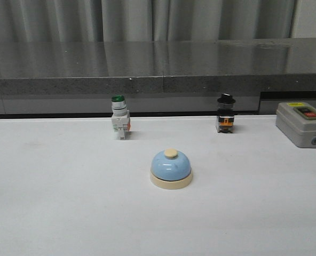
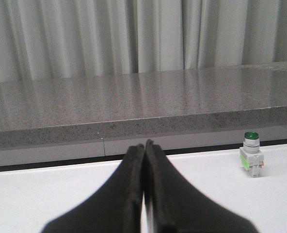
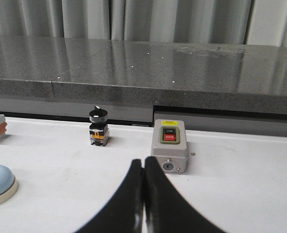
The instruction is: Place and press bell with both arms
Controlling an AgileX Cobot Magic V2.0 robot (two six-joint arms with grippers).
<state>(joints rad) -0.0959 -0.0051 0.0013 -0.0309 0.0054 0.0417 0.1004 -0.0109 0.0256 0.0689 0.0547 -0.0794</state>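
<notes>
Sitting upright on the table [image 1: 51, 213], the bell [image 1: 171, 169] lies in front of the green-capped switch [image 1: 120, 124]. Left end effector [image 2: 144, 145] and right end effector [image 3: 143, 161] are both pinched closed, empty; one must next open over the bell.
</notes>
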